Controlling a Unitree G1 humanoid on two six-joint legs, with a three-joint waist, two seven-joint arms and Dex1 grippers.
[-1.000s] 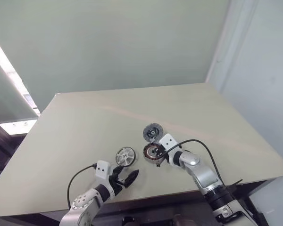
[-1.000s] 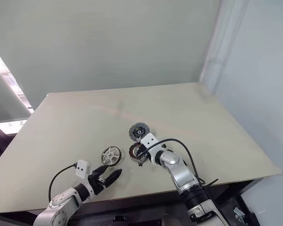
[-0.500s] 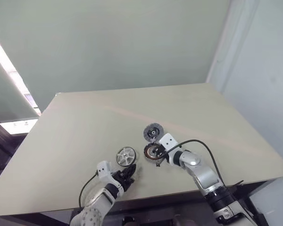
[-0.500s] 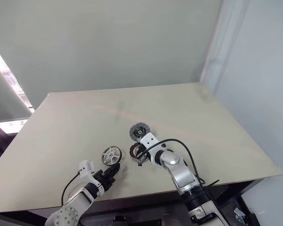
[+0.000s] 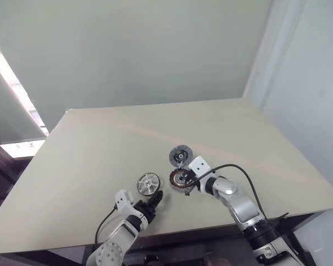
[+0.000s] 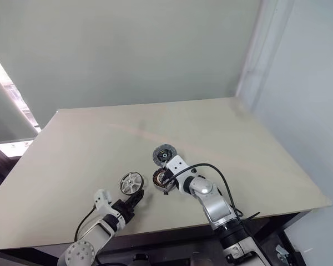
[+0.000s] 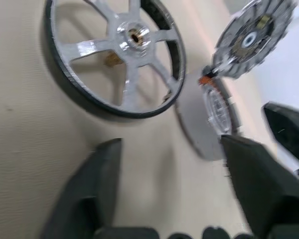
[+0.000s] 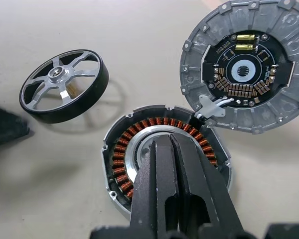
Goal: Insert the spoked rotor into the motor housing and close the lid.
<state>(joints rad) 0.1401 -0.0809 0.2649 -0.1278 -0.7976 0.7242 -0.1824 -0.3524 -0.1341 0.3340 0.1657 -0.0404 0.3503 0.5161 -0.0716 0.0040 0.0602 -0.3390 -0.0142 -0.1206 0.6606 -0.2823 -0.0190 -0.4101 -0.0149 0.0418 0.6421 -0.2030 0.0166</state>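
Fingers spread on the left gripper, empty, just short of the spoked rotor lying on the table
Right gripper pressed shut over the motor housing centre, hiding it; lid beside, edge cut off

White-silver arms, black cables, black jaws, white wrist camera blocks

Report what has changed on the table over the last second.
The left pincer swung in from the table's near edge toward the spoked rotor and now sits just short of it, fingers open, not gripping. The rotor, the motor housing and the lid stayed put; the right pincer stayed shut over the housing.
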